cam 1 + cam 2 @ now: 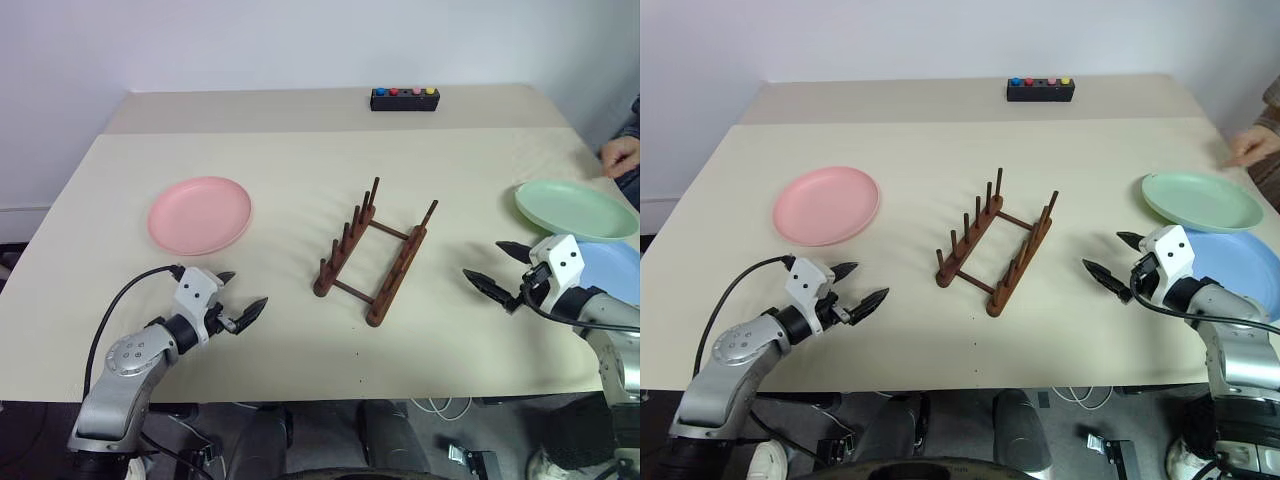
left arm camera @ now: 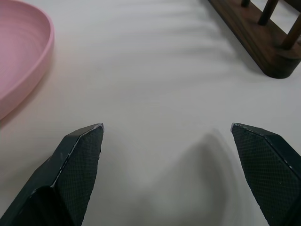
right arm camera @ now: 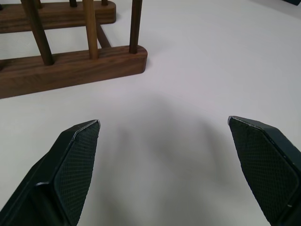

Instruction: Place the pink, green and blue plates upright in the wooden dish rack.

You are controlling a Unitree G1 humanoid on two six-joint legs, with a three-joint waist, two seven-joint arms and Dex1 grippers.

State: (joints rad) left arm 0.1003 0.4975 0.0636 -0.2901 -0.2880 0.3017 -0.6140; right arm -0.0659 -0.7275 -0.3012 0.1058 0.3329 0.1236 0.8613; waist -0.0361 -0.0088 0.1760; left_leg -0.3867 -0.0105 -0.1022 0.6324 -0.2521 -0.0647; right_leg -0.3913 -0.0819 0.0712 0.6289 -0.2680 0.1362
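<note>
Head view: left gripper (image 1: 238, 295) nearest, black pointed fingers wide apart, empty, over bare table (image 1: 300, 160); right gripper (image 1: 497, 268) likewise spread, empty; dark wooden dish rack (image 1: 372, 255) centre, pegs empty; matte pink plate (image 1: 199, 214) flat at left; green plate (image 1: 575, 209) overlapping blue plate (image 1: 618, 272) at right; person's hand (image 1: 621, 155) at far right edge.
Left wrist view: textured fingertips (image 2: 77, 160) parted, pink rim beside.
Right wrist view: fingertips (image 3: 75, 155) parted, rack rail ahead.

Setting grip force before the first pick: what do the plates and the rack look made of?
Pink plate, green plate, blue plate: likely plastic or melamine, matte and even-coloured. Dish rack: dark brown wood, smooth finish, grain visible in the wrist views.
</note>
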